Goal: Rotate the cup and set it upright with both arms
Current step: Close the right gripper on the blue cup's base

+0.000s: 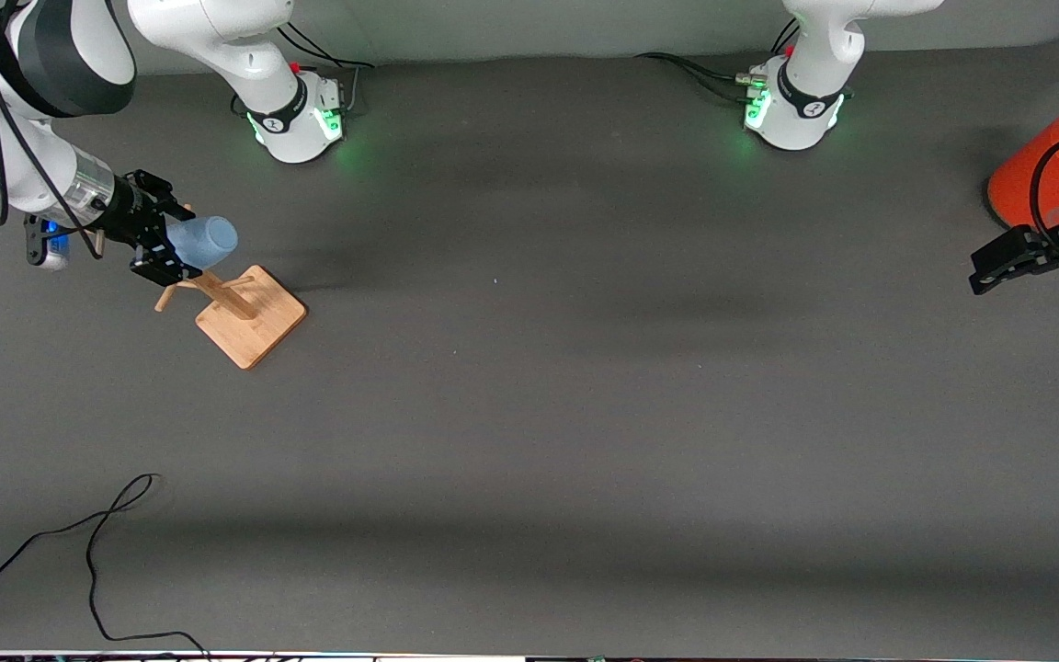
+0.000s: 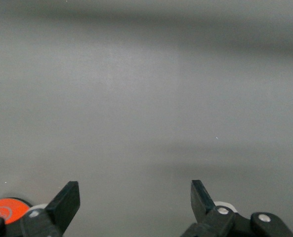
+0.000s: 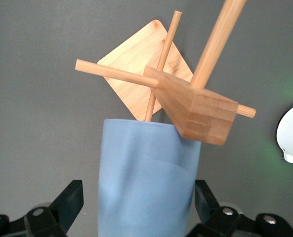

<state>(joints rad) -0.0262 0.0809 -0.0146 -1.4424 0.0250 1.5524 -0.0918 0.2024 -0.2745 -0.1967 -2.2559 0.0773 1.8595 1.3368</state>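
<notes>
Right gripper (image 1: 165, 246) sits at the wooden cup rack (image 1: 249, 315), at the right arm's end of the table. My fingers (image 3: 67, 200) stand wide, one on each side of the light-blue cup (image 1: 203, 242). From the right wrist view I see a sliver of gap between each fingertip and the cup wall, so I read this as flanking the cup, not clamped; contact on the hidden lower part I cannot rule out.

Cup: hung on a rack peg (image 3: 162, 64), lying tilted, not upright. Its rounded closed end points away from my right gripper in the front view. The peg enters the cup mouth beside the rack's square post top (image 3: 198, 106).

Rack: square wooden base plate (image 3: 136, 54) flat on the grey table (image 1: 529, 414), central post rising from it, thin dowels crossing near the top.

Left gripper (image 1: 1007, 262) waits at the left arm's end of the table, over bare table, fingers (image 2: 67, 202) spread wide with nothing between them. Just beside it stands an orange-red cylinder with a grey top (image 1: 1058, 170), partly cut off at the frame edge.

Loose black cable (image 1: 93, 552) lies on the table near the front camera, toward the right arm's end.
</notes>
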